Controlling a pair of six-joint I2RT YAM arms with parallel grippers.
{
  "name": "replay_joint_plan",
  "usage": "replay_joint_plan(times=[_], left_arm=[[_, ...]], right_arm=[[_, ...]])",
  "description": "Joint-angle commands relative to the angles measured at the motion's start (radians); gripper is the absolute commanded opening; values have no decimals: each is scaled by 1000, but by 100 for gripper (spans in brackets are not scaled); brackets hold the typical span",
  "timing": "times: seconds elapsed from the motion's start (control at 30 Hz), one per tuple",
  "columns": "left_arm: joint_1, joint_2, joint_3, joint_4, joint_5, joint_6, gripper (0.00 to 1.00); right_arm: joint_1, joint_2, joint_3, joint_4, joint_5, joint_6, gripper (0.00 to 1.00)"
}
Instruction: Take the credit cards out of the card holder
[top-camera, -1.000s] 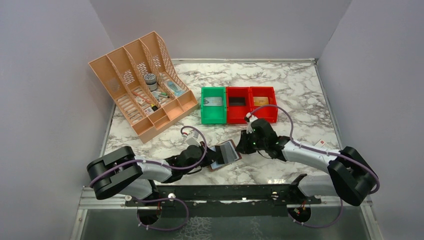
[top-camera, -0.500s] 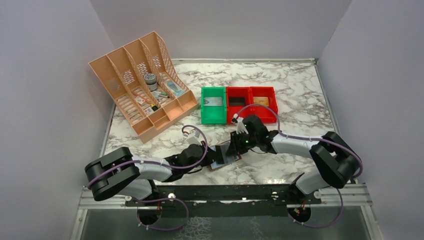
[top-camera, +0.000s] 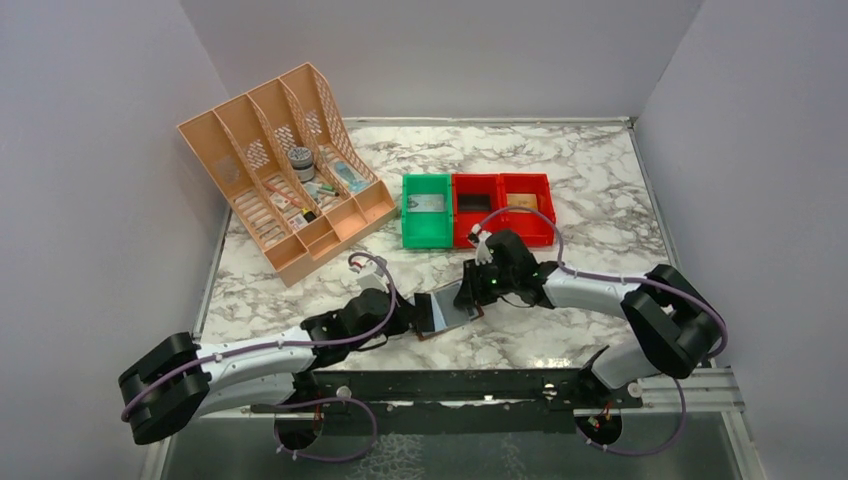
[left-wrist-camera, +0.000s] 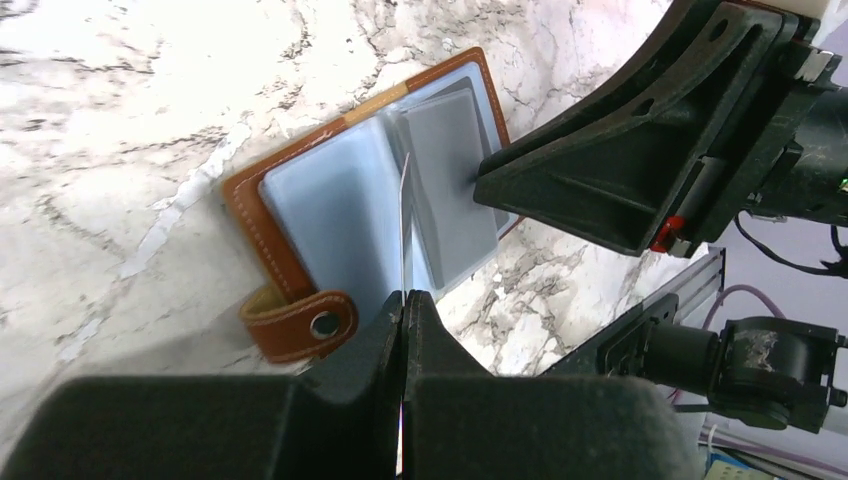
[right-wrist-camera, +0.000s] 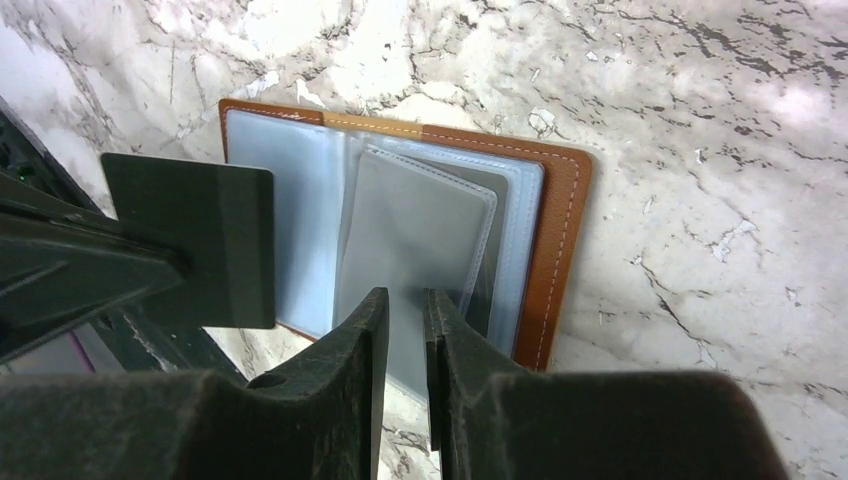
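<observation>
A brown leather card holder (top-camera: 447, 310) lies open on the marble table (top-camera: 600, 180), at 6 o'clock near the arms' bases, its snap tab (left-wrist-camera: 300, 322) unfastened. Pale grey-blue leaves (right-wrist-camera: 420, 230) fan from its spine; which of them are credit cards and which are sleeves cannot be told.

The left gripper (left-wrist-camera: 405, 297), reaching in from 9 o'clock, is clamped on a thin black card (left-wrist-camera: 405, 220) standing on edge above the fold. The right gripper (right-wrist-camera: 405, 300), coming from 2 o'clock, has its jaws a narrow slit apart astride the near edge of a grey-blue leaf; whether they pinch it cannot be told.

Toward 12 o'clock sit a green bin (top-camera: 427, 238) and two red bins (top-camera: 476, 238). At 10 o'clock stands a peach desk organiser (top-camera: 235, 150), the labels on its contents too small to read.
</observation>
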Motion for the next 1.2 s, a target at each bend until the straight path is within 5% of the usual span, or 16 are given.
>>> replay_joint_plan(times=[0.0, 0.33, 0.5, 0.7, 0.8, 0.93, 1.17], left_arm=[[5, -126, 23, -172, -40, 43, 0], [7, -227, 56, -90, 43, 154, 0], [27, -112, 178, -126, 92, 259, 0], [287, -6, 212, -19, 442, 277, 0], [379, -2, 211, 50, 584, 260, 0], [459, -8, 228, 56, 690, 252, 0], [503, -4, 234, 112, 750, 223, 0]], right_arm=[[-2, -80, -61, 64, -8, -37, 24], [-9, -353, -138, 147, 93, 28, 64], [-13, -510, -249, 237, 286, 55, 67], [-18, -720, -314, 205, 513, 55, 76], [-144, -690, -259, 154, 361, -13, 78], [-463, -542, -193, 208, -167, 55, 78], [-482, -445, -215, 525, -530, 243, 77]])
